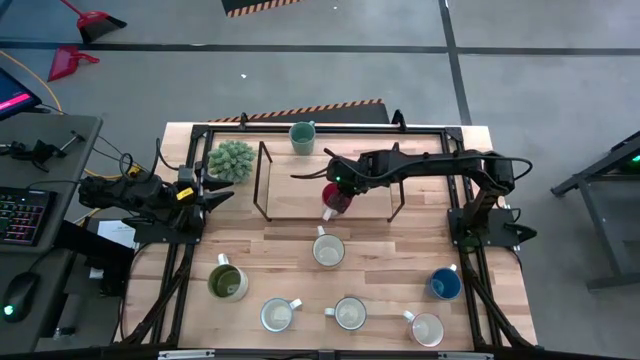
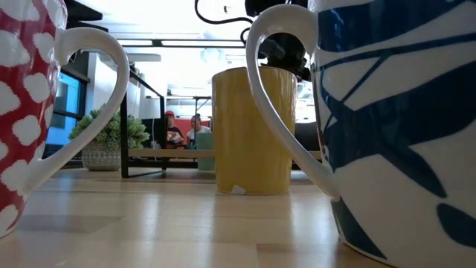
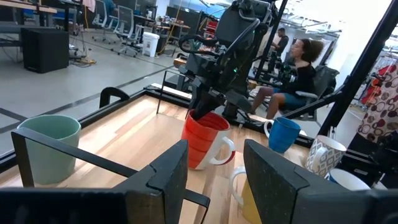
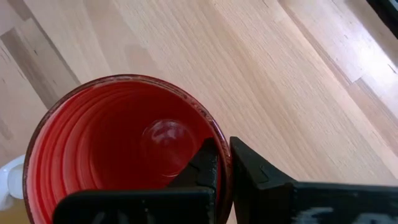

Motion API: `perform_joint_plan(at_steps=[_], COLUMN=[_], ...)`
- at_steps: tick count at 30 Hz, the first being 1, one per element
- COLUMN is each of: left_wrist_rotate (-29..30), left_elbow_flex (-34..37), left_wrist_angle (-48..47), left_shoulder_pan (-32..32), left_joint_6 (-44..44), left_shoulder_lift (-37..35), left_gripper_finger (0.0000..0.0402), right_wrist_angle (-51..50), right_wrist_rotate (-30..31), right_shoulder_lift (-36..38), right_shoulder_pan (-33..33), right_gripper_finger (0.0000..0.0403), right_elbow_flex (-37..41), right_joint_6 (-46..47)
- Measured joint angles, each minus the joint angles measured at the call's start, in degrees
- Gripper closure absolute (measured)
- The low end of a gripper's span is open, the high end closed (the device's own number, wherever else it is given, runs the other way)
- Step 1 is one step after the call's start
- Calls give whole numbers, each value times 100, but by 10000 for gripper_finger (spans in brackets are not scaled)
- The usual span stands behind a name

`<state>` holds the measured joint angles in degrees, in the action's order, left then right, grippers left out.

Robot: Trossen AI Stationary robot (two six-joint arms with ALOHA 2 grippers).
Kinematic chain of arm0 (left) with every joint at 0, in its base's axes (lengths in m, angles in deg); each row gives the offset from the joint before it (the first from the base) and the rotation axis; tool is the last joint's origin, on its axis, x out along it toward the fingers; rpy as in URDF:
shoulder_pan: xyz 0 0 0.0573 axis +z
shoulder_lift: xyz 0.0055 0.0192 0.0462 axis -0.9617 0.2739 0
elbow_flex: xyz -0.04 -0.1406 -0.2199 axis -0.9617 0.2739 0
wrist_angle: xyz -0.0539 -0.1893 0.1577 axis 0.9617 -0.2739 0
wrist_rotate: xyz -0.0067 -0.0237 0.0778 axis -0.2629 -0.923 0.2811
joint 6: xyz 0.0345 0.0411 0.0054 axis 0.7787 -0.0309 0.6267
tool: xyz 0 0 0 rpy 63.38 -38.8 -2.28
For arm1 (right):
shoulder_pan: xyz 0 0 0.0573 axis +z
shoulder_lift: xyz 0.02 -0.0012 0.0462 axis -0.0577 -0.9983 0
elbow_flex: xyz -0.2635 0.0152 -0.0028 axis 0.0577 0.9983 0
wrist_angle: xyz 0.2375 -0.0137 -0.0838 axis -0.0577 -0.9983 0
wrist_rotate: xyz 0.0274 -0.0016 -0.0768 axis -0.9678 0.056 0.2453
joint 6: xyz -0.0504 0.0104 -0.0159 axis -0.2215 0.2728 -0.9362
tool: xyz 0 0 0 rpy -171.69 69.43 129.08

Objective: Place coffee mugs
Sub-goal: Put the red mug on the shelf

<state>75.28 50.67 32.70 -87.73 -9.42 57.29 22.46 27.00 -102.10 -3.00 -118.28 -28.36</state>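
My right gripper (image 1: 335, 186) reaches in from the table's right and is shut on a red ribbed mug (image 3: 204, 140) with a white handle, at the near edge of the black rack's wooden shelf (image 1: 295, 185). A teal mug (image 1: 303, 137) stands at the far edge. A cream mug (image 1: 328, 250), an olive mug (image 1: 228, 283), a blue mug (image 1: 445, 284) and three pale mugs, among them (image 1: 350, 313), stand upright on the near half of the table. My left gripper (image 3: 214, 186) waits open at the table's left, holding nothing. My right gripper pinches the red mug's rim (image 4: 225, 163), one finger (image 4: 208, 165) inside the mug and the other finger (image 4: 252, 168) outside its wall. The fingers slant down from above and from the table's right. The mug stands slightly tilted; I cannot tell whether its base is clear of the wood.
A spiky green potted plant (image 1: 232, 160) stands at the far left beside the rack's black frame (image 1: 262, 180). In the low view a red-and-white mug (image 2: 22, 112), a yellow mug (image 2: 251, 130) and a blue-patterned mug (image 2: 401, 126) fill the foreground. People sit in the room beyond.
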Motion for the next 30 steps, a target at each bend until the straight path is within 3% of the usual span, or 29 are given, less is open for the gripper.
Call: perform_joint_plan(at_steps=[21, 30], left_wrist_rotate=[0, 0], left_elbow_flex=[0, 0], left_wrist_angle=[0, -2], left_shoulder_pan=[0, 0], left_joint_6=[4, 4], left_shoulder_lift=[0, 0], left_gripper_finger=[257, 257], right_wrist_angle=[-7, 64], right_wrist_rotate=[-38, 95], right_shoulder_lift=[0, 0], right_shoulder_pan=[0, -7], right_gripper_finger=[401, 336], right_elbow_flex=[2, 2], right_joint_6=[-25, -7])
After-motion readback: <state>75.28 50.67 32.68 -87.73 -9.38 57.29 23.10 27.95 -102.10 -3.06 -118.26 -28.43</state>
